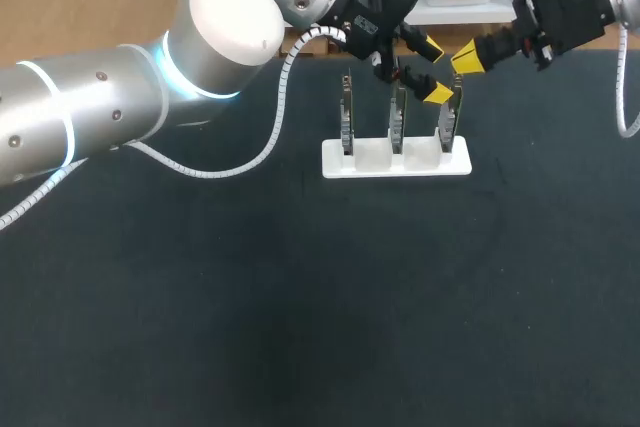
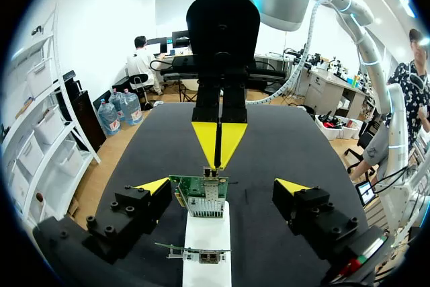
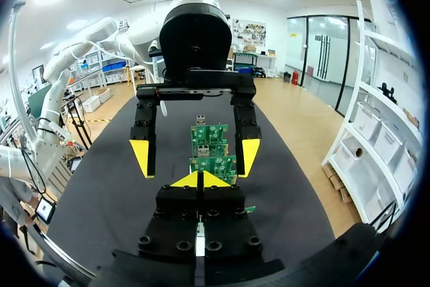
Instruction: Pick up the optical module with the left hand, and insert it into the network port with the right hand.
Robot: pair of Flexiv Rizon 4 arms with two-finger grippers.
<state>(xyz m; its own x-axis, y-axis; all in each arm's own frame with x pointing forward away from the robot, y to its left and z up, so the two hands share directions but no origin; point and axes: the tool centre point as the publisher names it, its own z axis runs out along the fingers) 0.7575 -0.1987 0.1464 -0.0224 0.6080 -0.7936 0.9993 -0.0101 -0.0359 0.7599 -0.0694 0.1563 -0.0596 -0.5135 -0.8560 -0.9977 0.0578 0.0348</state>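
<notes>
Three green network cards stand upright in a white rack (image 1: 395,159). My left gripper (image 1: 435,71) is open, its yellow tips straddling the top of the rightmost card (image 1: 451,119). In the left wrist view that card (image 2: 199,196) stands between the wide-spread left gripper (image 2: 223,185). My right gripper (image 1: 466,59) is shut, and its joined tips (image 2: 216,159) point down onto the card's top edge. A small silver piece (image 2: 212,173), maybe the optical module, sits right under them at the port. I cannot tell if it is held.
The rack (image 2: 207,233) holds another card (image 2: 199,255) nearer the left wrist. In the right wrist view, two cards (image 3: 213,152) line up ahead of my right gripper (image 3: 200,179), framed by the left gripper (image 3: 195,156). Dark table cloth lies all around.
</notes>
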